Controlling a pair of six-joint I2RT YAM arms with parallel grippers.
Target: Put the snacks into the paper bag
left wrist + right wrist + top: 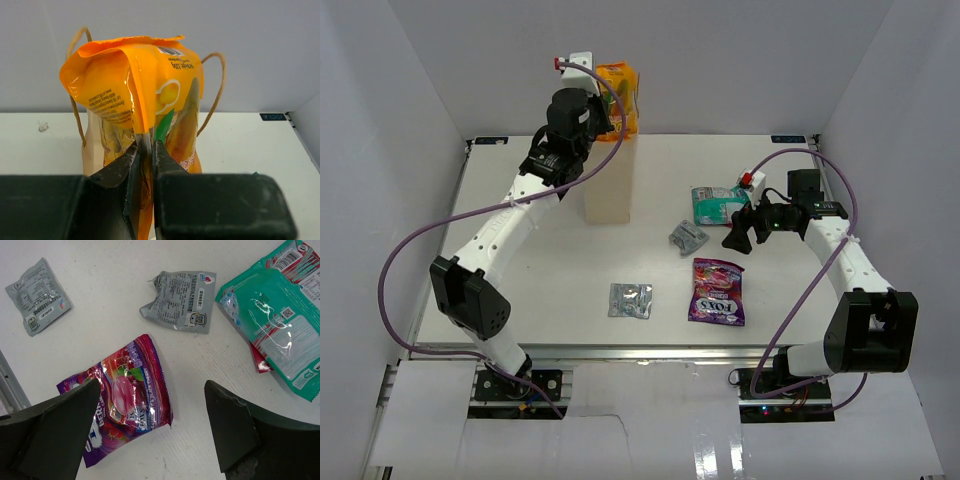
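My left gripper [145, 152] pinches the orange packet [145, 75] just above the paper bag [608, 190]. My right gripper [152, 410] hangs wide open over the purple packet [125, 395], right of the bag.

The paper bag [608, 185] is standing upright toward the far left of the table, cream-beige, tall and narrow, its thin handles [220, 85] arching up. The orange packet [145, 85] is hanging crumpled at the bag's mouth, pinched along a lower fold by the left gripper [145, 145].

The teal-and-white packet [272, 325] is lying flat to the right, overlapping a small pink-red packet [259, 360] whose edge is peeking out beneath it. One crinkled silver-grey packet [182, 302] is lying just beside the teal one. The purple-pink packet [125, 400] with white lettering is lying nearer the front edge. The second silver-grey packet [630, 300] is lying flat to its left.
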